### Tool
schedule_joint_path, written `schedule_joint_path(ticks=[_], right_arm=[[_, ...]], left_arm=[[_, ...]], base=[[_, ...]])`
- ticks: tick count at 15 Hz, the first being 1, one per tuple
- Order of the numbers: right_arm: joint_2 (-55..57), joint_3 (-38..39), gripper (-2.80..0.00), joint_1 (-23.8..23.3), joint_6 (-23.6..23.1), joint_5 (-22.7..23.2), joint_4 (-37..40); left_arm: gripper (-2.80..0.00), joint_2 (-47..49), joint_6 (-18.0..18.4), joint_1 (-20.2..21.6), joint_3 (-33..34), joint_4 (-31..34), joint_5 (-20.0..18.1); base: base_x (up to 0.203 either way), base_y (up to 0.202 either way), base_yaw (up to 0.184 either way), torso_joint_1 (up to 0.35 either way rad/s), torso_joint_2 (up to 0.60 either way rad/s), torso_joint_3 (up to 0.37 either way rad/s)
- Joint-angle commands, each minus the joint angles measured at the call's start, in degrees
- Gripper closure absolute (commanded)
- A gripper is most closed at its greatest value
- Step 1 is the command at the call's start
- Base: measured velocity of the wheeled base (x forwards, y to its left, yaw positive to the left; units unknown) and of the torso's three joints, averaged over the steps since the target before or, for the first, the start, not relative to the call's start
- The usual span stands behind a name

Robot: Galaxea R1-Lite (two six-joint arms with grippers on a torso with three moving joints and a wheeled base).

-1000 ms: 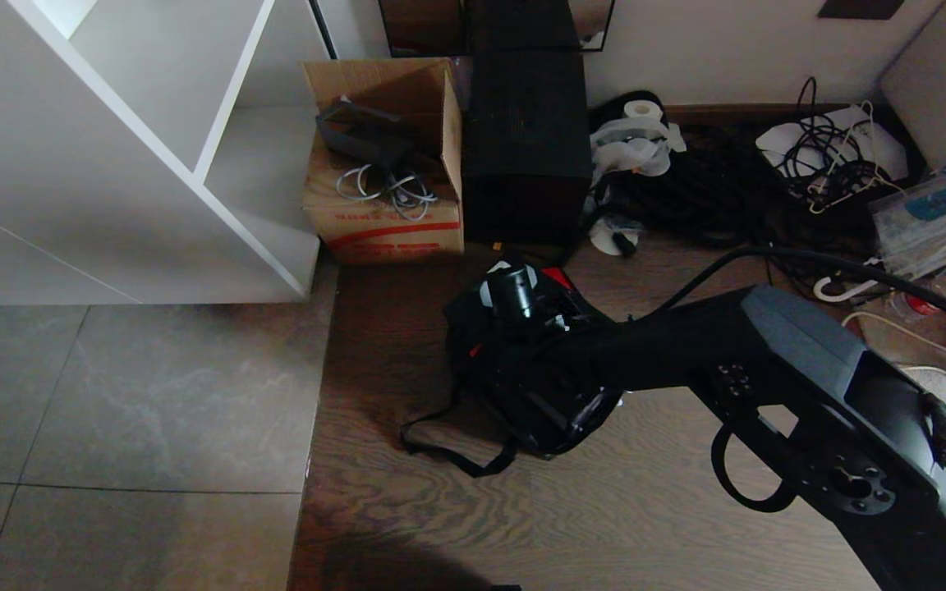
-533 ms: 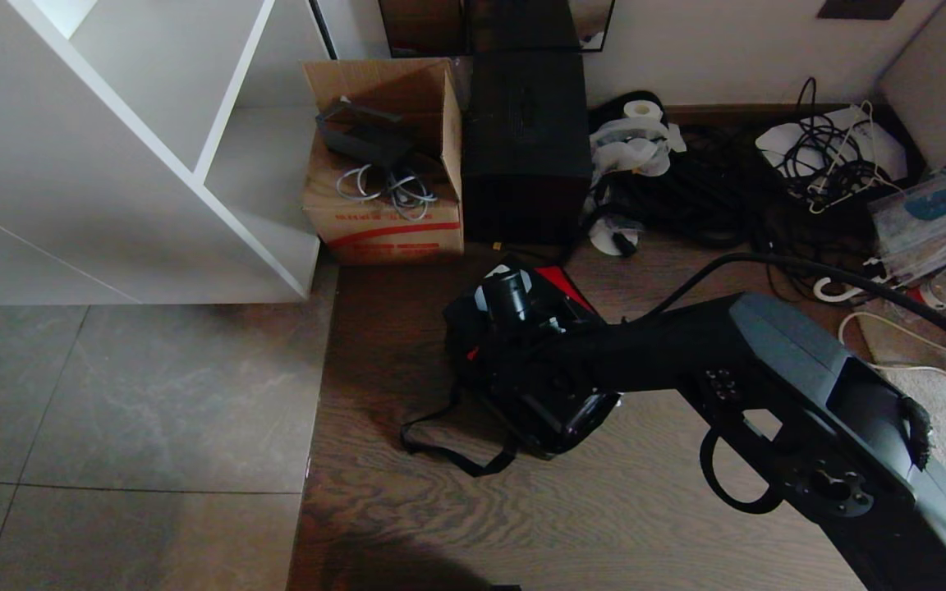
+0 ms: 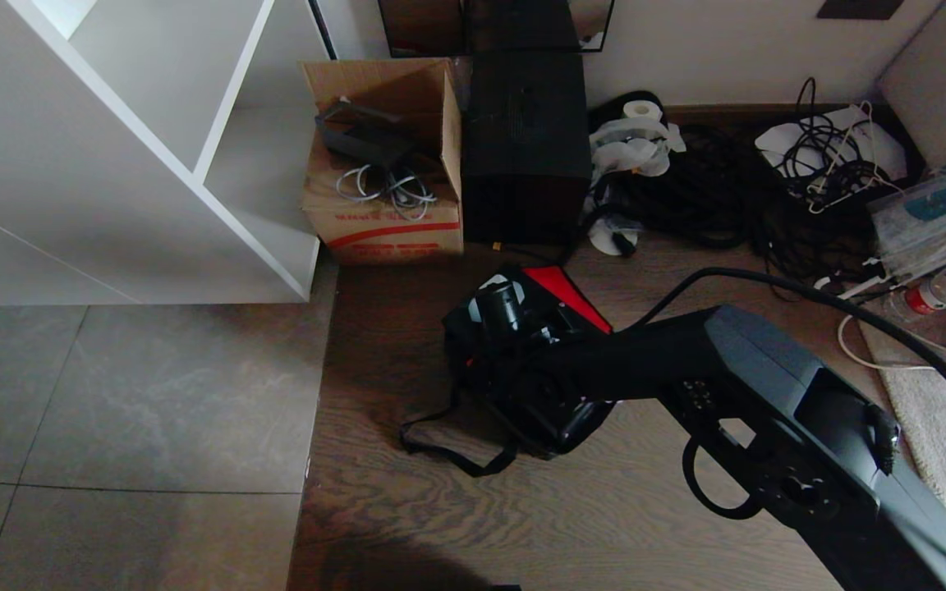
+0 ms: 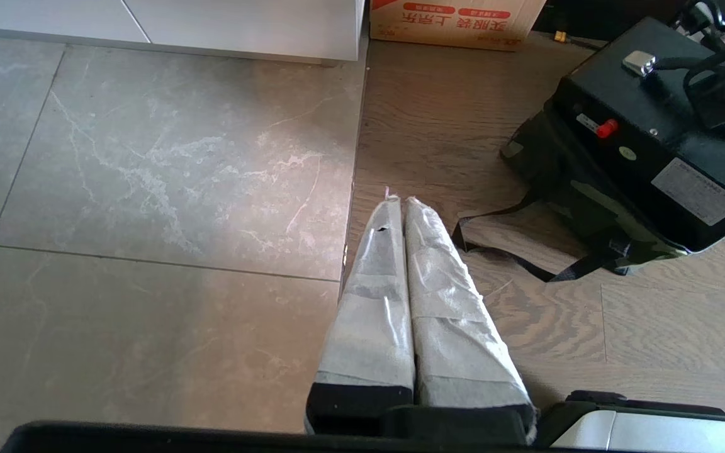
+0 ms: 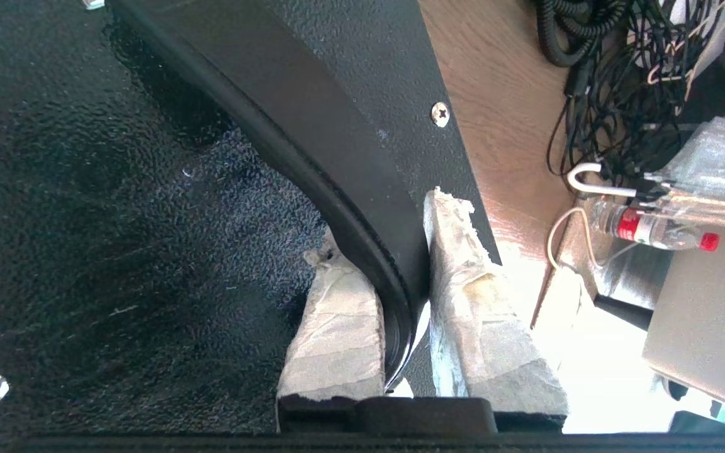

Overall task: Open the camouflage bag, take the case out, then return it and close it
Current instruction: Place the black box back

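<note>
While the right arm reaches out over the floor, this is what each view shows.

Head view, floor: brown wood boards with wavy grain on the right, big smooth grey tiles on the left.
Head view, room: a white shelf unit stands at the back left. Beside it sits an open cardboard box with cables inside. A tall plain black box stands just beside that. Tangled black cables lie along the wall.
Head view, bag: the camouflage bag lies on the wood floor in front of the tall box. It is soft. Its flap is open and shows red lining. Its black strap trails on the boards.
Head view, right gripper: it is down at the open bag.

Left wrist view, left gripper: it hangs over the line where tile meets wood. Its two taped fingers are pressed together with nothing between them.
Left wrist view, case: flat, hard and black, with a small red knob and a grey label. It is partly inside the camouflage bag.

Right wrist view, right gripper: its taped fingers pinch the smooth black handle of the case.
Right wrist view, case top: bumpy black metal with small silver screws.
Right wrist view, floor: a clear bottle with a red cap lies near the cables.
</note>
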Motion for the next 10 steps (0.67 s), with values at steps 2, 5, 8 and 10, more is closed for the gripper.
schedule_joint_path(ticks=[2, 5, 8, 10], right_arm=[[1.23, -0.81, 0.0, 0.06, -0.04, -0.33, 0.07], [-0.25, -0.84, 0.0, 0.04, -0.04, -0.33, 0.5], [-1.48, -0.72, 0.0, 0.04, 1.13, -0.33, 0.52], [-1.33, -0.83, 0.0, 0.04, 2.0, -0.24, 0.45]], left_arm=[[0.0, 0.0, 0.0, 0.01, 0.62, -0.03, 0.02], [0.0, 0.0, 0.0, 0.01, 0.62, -0.03, 0.02], [0.0, 0.0, 0.0, 0.01, 0.62, -0.03, 0.02], [0.0, 0.0, 0.0, 0.01, 0.62, -0.03, 0.02]], base=[[0.0, 0.0, 0.0, 0.0, 0.0, 0.0], [0.0, 0.0, 0.0, 0.0, 0.0, 0.0], [0.0, 0.0, 0.0, 0.0, 0.0, 0.0], [0.0, 0.0, 0.0, 0.0, 0.0, 0.0]])
